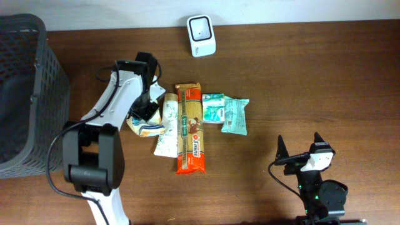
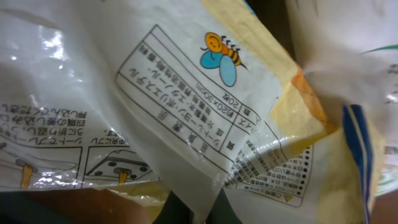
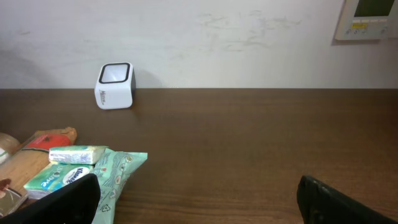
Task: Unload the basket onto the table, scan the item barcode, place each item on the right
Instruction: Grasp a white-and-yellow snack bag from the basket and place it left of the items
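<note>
Since the left pincer (image 1: 145, 107) is closed narrow on the crinkly white-and-yellow bag (image 1: 145, 127), at the left end of the row of goods in the middle of the counter (image 1: 300, 75), the job now, I'd say, is a clean lift and a carry to the boxy white scanner (image 1: 201, 28) at the far edge. Up close the film is thin, glossy and creased, printed with a bee and small tables. I find no barcode on the face shown, so the bag may need turning, held taut so that wrinkles don't break the bars. The grip seems to be on a fold only, so a slow lift suits it. The stiff orange pasta packet (image 1: 189, 128) lies near. The right pincer (image 1: 299, 140) stands wide, holding nothing, by the near right corner.
</note>
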Robot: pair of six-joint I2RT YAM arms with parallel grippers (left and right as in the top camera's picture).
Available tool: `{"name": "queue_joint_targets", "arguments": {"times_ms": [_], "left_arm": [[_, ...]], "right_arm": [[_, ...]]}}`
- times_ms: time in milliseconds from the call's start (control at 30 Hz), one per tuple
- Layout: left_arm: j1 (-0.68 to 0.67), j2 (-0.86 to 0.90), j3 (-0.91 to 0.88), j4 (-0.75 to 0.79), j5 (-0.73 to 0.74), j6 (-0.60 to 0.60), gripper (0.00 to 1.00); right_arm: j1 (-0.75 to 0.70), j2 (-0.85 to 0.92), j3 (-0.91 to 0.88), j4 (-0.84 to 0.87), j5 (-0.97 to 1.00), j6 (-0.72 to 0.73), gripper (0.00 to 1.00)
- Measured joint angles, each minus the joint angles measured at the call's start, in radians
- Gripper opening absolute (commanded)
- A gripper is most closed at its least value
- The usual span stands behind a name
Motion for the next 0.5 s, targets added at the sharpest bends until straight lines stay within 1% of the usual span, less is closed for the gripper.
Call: {"name": "queue_joint_targets", "arguments": {"times_ms": [67, 100, 133, 200, 233, 267, 300, 333, 367, 400, 433, 467, 500], "left_arm": [[0.002, 0.031, 0.0, 0.007, 0.013, 0.081, 0.0], [0.007, 0.058, 0.001, 0.01, 0.047, 0.142, 0.0], [0.008, 0.076, 0.001, 0.016, 0.061, 0.174, 0.0], [-0.003, 0.087, 0.0, 0.047, 0.064, 0.209, 0.0], [-0.026, 0.087, -0.003, 0.087, 0.063, 0.217, 0.0], [-0.06, 0.087, -0.003, 0.12, 0.06, 0.233, 0.07], [-0.099, 0.087, -0.003, 0.145, 0.062, 0.248, 0.09], [-0.126, 0.087, -0.003, 0.162, 0.064, 0.256, 0.14], [-0.162, 0.088, -0.003, 0.178, 0.068, 0.266, 0.17], [-0.189, 0.09, -0.003, 0.182, 0.074, 0.269, 0.23], [-0.213, 0.092, -0.003, 0.182, 0.08, 0.264, 0.36], [-0.222, 0.092, -0.003, 0.18, 0.083, 0.253, 0.81], [-0.228, 0.093, -0.003, 0.176, 0.079, 0.209, 1.0]], "right_arm": [[0.0, 0.0, 0.0, 0.0, 0.0, 0.0, 0.99], [0.0, 0.0, 0.0, 0.0, 0.0, 0.0, 0.99], [0.0, 0.0, 0.0, 0.0, 0.0, 0.0, 0.99], [0.0, 0.0, 0.0, 0.0, 0.0, 0.0, 0.99], [0.0, 0.0, 0.0, 0.0, 0.0, 0.0, 0.99], [0.0, 0.0, 0.0, 0.0, 0.0, 0.0, 0.99], [0.0, 0.0, 0.0, 0.0, 0.0, 0.0, 0.99], [0.0, 0.0, 0.0, 0.0, 0.0, 0.0, 0.99], [0.0, 0.0, 0.0, 0.0, 0.0, 0.0, 0.99], [0.0, 0.0, 0.0, 0.0, 0.0, 0.001, 0.99], [0.0, 0.0, 0.0, 0.0, 0.0, 0.001, 0.99], [0.0, 0.0, 0.0, 0.0, 0.0, 0.0, 0.99], [0.0, 0.0, 0.0, 0.0, 0.0, 0.0, 0.99]]}}
